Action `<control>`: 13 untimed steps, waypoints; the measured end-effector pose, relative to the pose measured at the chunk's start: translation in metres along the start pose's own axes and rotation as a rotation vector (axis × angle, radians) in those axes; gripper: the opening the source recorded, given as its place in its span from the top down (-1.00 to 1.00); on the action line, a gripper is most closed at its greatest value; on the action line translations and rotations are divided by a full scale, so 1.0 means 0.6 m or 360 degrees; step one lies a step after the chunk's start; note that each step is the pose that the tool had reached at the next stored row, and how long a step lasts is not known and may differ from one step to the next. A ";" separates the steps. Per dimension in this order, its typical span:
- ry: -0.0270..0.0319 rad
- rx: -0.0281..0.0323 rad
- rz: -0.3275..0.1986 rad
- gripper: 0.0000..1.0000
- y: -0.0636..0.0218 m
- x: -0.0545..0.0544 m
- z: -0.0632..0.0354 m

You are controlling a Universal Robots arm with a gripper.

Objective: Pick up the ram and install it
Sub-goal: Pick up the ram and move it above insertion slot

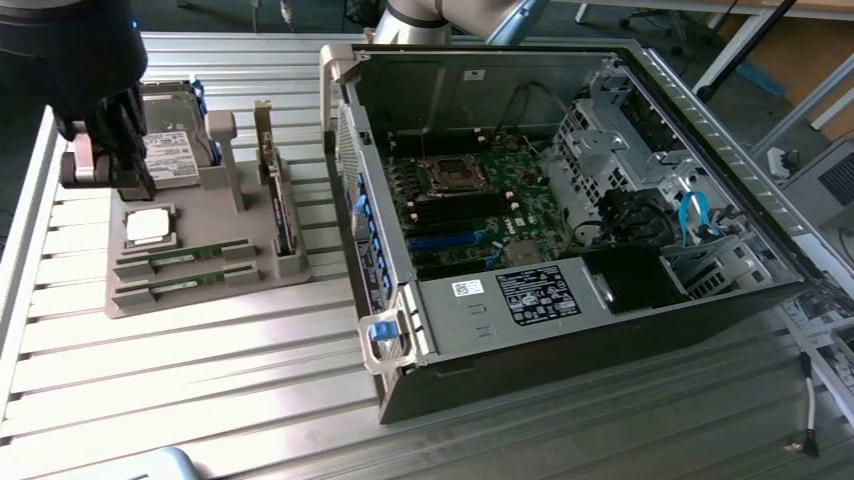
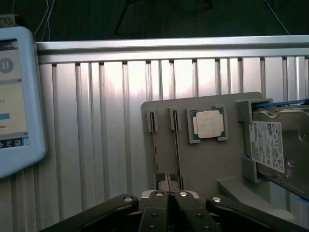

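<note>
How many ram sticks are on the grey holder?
2. One ram stick lies beside the processor chip on the grey holder; the second ram stick lies parallel, nearer the holder's edge. None seems hidden.

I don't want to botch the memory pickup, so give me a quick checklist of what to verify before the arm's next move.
1. Both memory sticks seated in the tray: ok.
2. Gripper empty: ok, it holds nothing.
3. Gripper open wide enough for a stick: not ok, it is shut.
4. Gripper at a stick: not ok, it hangs clear of both.
5. Computer case open, board exposed: ok.
6. Free memory slot on the board: ok.
</note>
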State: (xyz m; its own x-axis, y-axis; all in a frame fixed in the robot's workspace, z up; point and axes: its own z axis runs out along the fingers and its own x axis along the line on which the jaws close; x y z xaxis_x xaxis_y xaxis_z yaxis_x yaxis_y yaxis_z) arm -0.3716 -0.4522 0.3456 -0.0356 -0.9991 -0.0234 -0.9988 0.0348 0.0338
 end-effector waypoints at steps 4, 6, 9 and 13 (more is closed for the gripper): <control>0.00000 0.00000 0.0000 0.79 0.000 0.000 0.009; 0.00000 0.00000 0.0000 0.79 0.000 0.000 0.013; -0.00001 0.00001 0.0000 0.79 -0.001 0.000 0.019; 0.00000 -0.00001 0.0000 0.79 -0.001 0.001 0.031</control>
State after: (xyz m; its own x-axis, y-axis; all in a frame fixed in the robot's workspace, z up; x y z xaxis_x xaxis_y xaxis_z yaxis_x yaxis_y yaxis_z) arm -0.3716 -0.4522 0.3268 -0.0356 -0.9991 -0.0234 -0.9988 0.0348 0.0338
